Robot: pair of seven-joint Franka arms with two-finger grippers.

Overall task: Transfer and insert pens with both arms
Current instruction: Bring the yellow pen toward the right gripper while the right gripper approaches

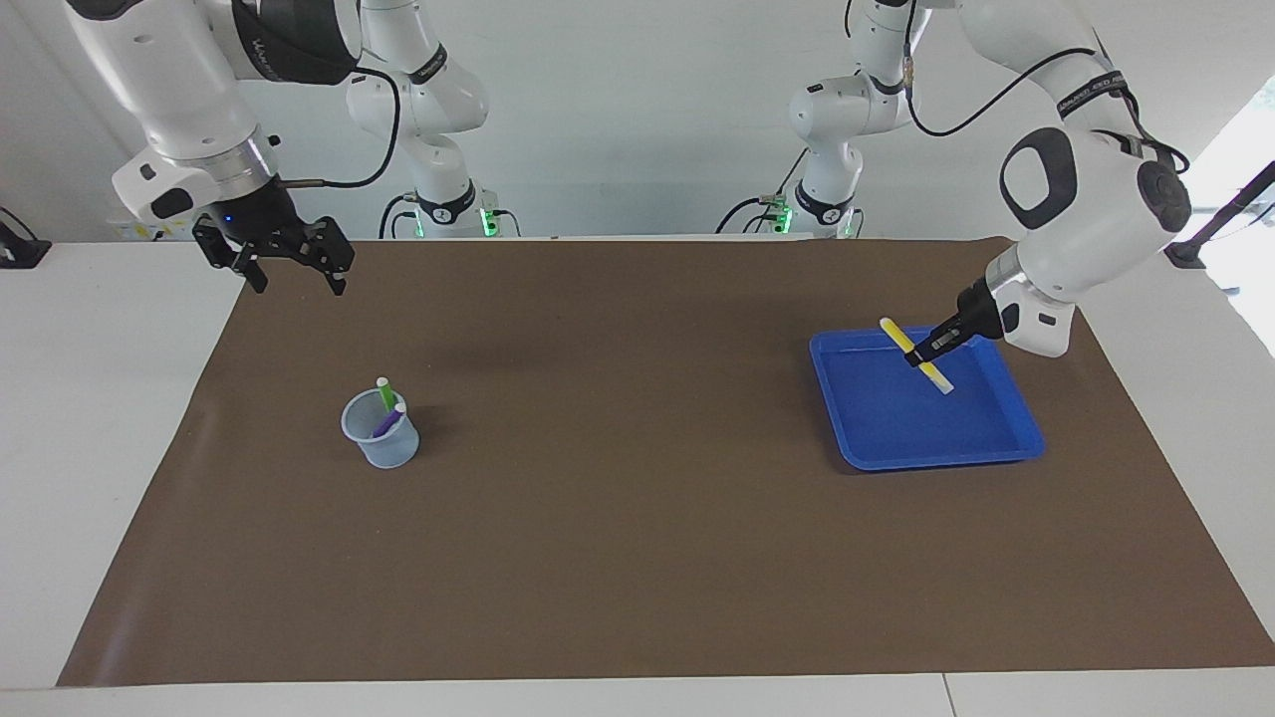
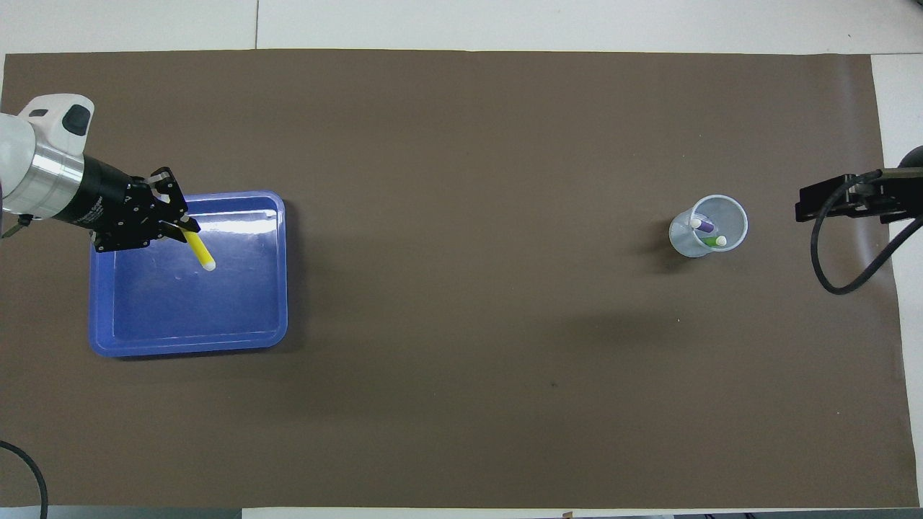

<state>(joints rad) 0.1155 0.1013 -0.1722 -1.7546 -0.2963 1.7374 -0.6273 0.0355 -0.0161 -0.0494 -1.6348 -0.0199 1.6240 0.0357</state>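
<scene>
Currently, the left gripper [image 1: 921, 354] is clenched on the yellow pen [image 1: 914, 355] and hangs over the blue tray [image 1: 1016, 438], at the left arm's end of the table. The grasp sits near the middle of the pen. The pen is tilted: its whitish end [image 1: 943, 386] points down into the tray, and its other end rises above the fingers. In the facing view the whitish end is well above the tray floor. In the overhead view the left gripper [image 2: 180, 229] covers the tray's rim on the side nearest the table's end, and the yellow pen [image 2: 200, 252] projects from it toward the tray's middle.

The right gripper [image 1: 297, 279] is released, its jaws spread wide and holding nothing. It waits in the air over the edge of the brown mat [image 1: 637, 558] at the right arm's end of the table. In the overhead view only its black body [image 2: 829, 202] shows at the edge of the picture.

The clear cup [image 1: 381, 438] stands upright on the mat toward the right arm's end, well apart from the tray. It contains two pens. The green pen [image 1: 385, 394] and the purple pen [image 1: 388, 420] both lean inside the cup with their whitish ends up, above the rim. The overhead view confirms both pens inside the cup [image 2: 732, 216], the purple pen [image 2: 703, 225] beside the green pen [image 2: 714, 241].
</scene>
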